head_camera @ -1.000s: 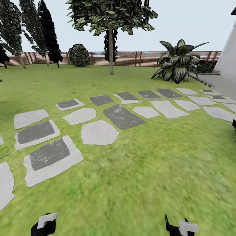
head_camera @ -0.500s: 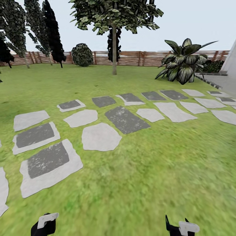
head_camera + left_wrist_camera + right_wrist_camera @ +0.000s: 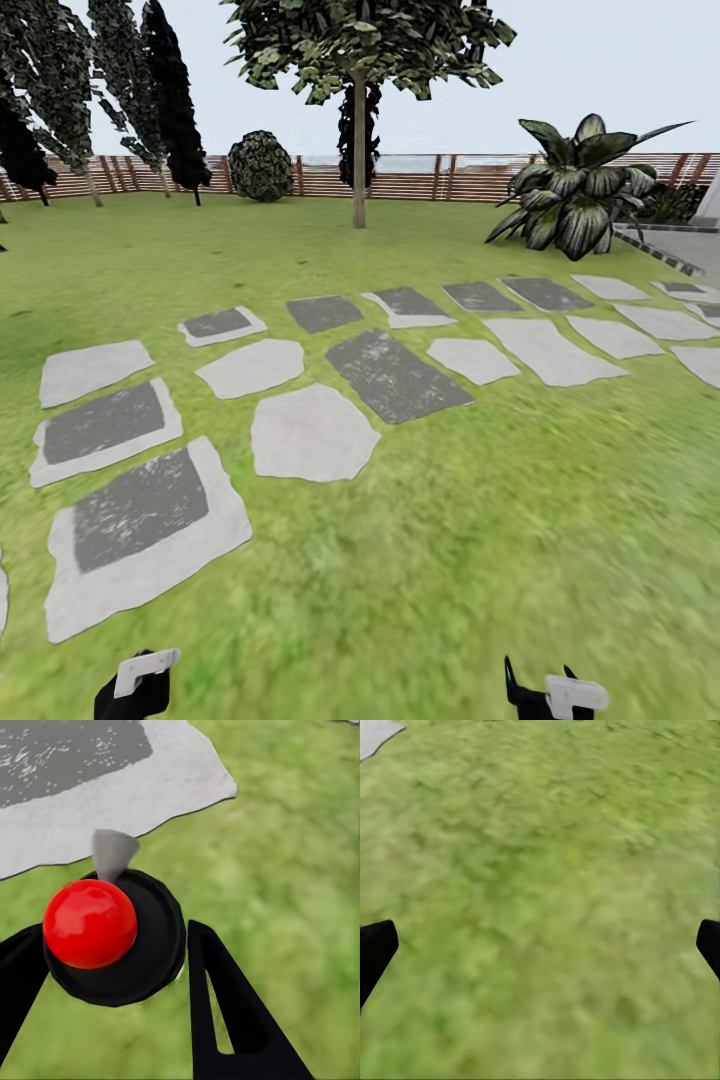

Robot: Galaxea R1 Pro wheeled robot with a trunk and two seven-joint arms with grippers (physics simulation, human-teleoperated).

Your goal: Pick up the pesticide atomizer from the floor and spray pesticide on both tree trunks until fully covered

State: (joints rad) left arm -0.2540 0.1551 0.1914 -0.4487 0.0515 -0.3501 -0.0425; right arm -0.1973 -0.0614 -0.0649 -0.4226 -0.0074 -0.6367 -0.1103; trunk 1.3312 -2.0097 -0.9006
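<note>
The red-topped, black-collared atomizer (image 3: 97, 930) sits between the left end effector's (image 3: 112, 975) fingers. One tree (image 3: 358, 60) stands far across the lawn (image 3: 450, 560), its trunk (image 3: 358, 160) upright.

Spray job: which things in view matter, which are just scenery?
Job:
- red-topped atomizer, between the left claw's fingers
- grey-tan tree trunk under its mottled-green crown

Scenery:
- grey stepping stones
- brown slat fence
- broad-leaved plant
- round dark shrub

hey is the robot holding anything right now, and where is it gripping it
Yes. The left gripper holds the pesticide atomizer, its black fingers closed on either side of the dark rounded body just below the red top. The right gripper is open and holds nothing.
</note>
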